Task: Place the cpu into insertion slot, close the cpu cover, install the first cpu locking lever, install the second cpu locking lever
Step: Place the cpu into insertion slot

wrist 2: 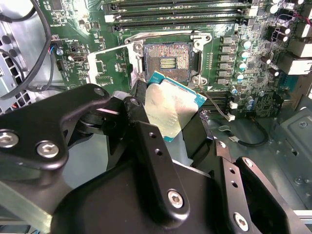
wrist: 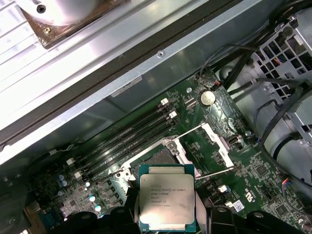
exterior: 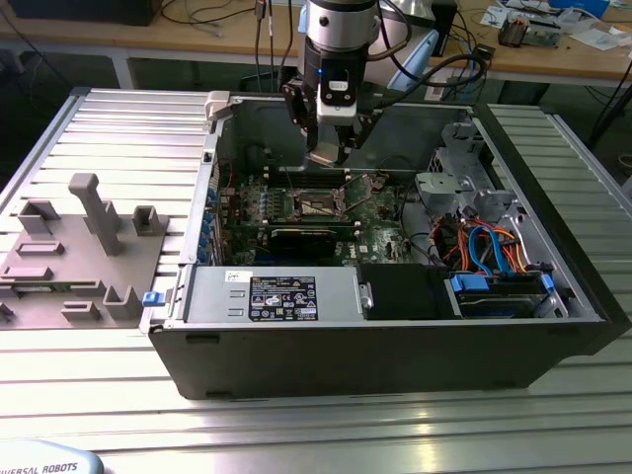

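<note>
My gripper (exterior: 329, 148) hangs inside the open computer case, shut on the cpu (wrist 2: 170, 105), a flat square chip with a dull silver top and green edge. Black fingers (wrist 2: 141, 114) press on two opposite edges of the cpu (wrist: 167, 202). The chip is tilted and sits a little above and to one side of the insertion slot (wrist 2: 168, 61), whose dark contact field lies bare. The insertion slot (wrist: 156, 158) is partly hidden behind the chip in the first wrist view. The cpu cover (wrist: 217, 144) stands swung open beside the slot, and thin locking levers (wrist: 214, 170) are raised.
The green motherboard (exterior: 380, 232) lies on the case floor, with long black memory slots (wrist 2: 180, 14) beside the socket. A power supply (exterior: 281, 296) and a drive cage with blue and orange cables (exterior: 489, 252) line the near side. A grey fixture (exterior: 79, 247) sits outside at the exterior view's left.
</note>
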Tool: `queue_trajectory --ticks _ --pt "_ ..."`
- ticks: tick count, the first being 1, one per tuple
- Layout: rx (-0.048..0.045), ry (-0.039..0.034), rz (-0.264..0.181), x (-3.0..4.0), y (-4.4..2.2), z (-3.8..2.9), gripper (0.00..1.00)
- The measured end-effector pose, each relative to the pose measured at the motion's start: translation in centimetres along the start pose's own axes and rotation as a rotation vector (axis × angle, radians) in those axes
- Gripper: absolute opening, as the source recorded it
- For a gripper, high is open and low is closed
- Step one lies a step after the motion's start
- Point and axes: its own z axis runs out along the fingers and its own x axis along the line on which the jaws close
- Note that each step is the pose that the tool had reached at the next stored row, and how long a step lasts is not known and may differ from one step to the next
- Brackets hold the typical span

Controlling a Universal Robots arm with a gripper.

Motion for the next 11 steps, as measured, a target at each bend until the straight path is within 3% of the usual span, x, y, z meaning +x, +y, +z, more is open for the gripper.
queue_trajectory --ticks 11 --pt "-0.0002 -0.0024 0.029 0.00 0.00 0.00 0.54"
